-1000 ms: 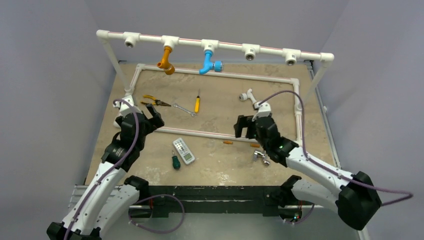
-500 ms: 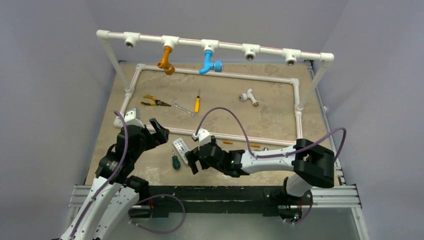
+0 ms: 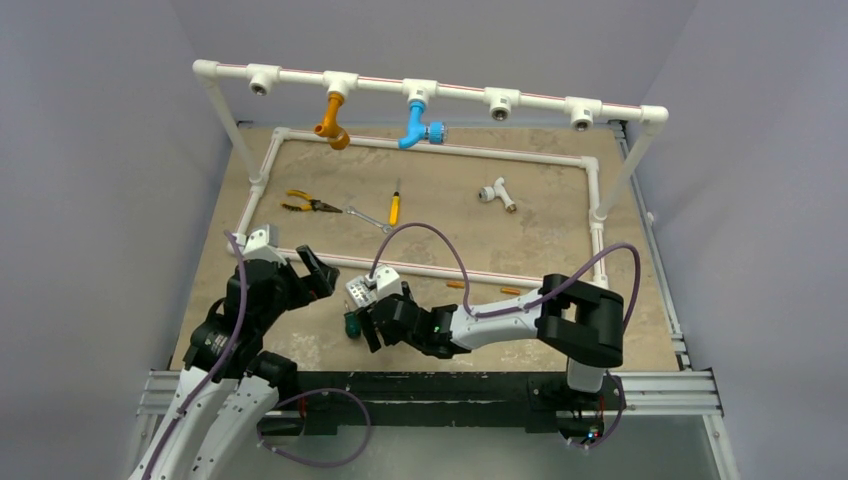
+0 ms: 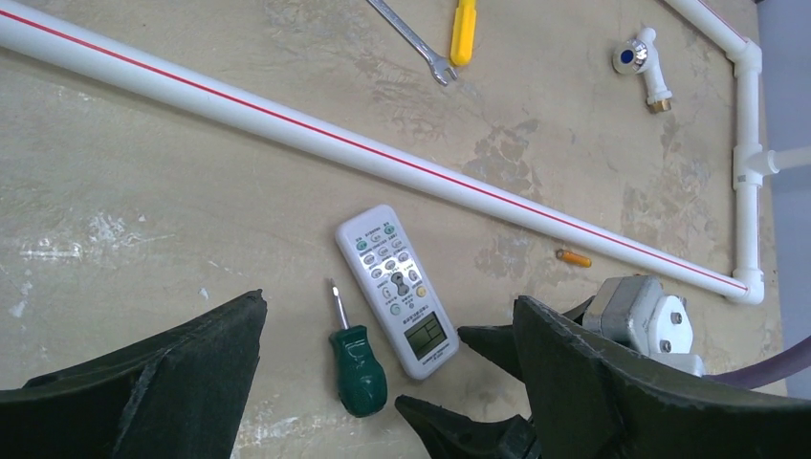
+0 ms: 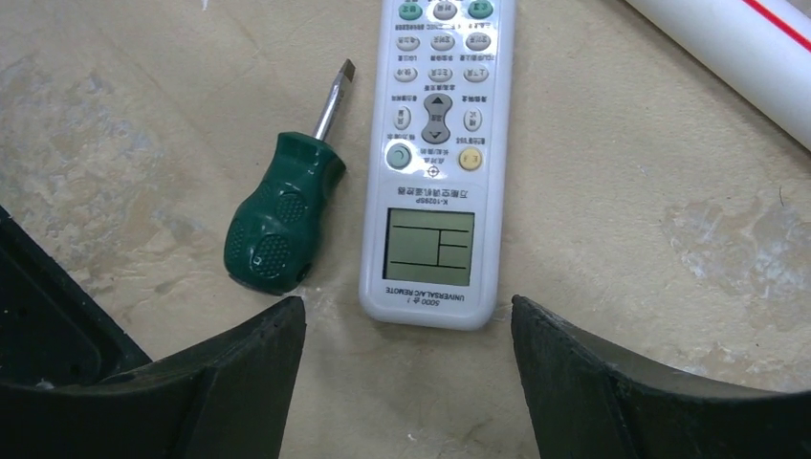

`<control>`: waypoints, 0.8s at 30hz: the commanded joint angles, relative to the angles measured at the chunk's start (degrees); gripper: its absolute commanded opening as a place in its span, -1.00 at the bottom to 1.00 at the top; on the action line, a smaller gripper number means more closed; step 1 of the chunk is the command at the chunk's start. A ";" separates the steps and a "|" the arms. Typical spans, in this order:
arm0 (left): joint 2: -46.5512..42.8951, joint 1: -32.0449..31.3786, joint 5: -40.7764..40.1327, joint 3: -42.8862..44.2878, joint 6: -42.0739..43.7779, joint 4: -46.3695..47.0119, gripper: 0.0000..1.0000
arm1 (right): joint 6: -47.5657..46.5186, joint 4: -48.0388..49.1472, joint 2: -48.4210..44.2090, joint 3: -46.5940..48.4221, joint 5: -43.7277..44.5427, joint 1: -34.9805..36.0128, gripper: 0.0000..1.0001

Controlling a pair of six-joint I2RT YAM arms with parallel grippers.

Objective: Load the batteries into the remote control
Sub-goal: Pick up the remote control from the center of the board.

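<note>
The white remote control lies face up, screen and buttons showing, near the table's front; it also shows in the left wrist view and the right wrist view. My right gripper is open and empty, low over the remote's screen end, its jaws wider than the remote. My left gripper is open and empty, just left of the remote. Two orange batteries lie by the near white pipe; one shows in the left wrist view.
A green stubby screwdriver lies close against the remote's left side. A white pipe frame runs just behind. Pliers, a wrench, a yellow screwdriver and a white fitting lie inside it.
My right arm has swung from the right side across to the remote and come down over its near end. My left arm has drawn back toward the front, nearer the remote.
</note>
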 commanded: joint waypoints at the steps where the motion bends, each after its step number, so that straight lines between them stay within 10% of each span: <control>1: 0.07 0.39 1.12 -0.30 -0.18 0.23 0.94 | 1.18 0.07 0.10 2.25 4.26 0.02 0.47; 24: 0.90 0.34 1.90 -1.02 -0.79 1.76 0.93 | -2.44 -4.96 7.08 7.44 6.69 0.05 0.04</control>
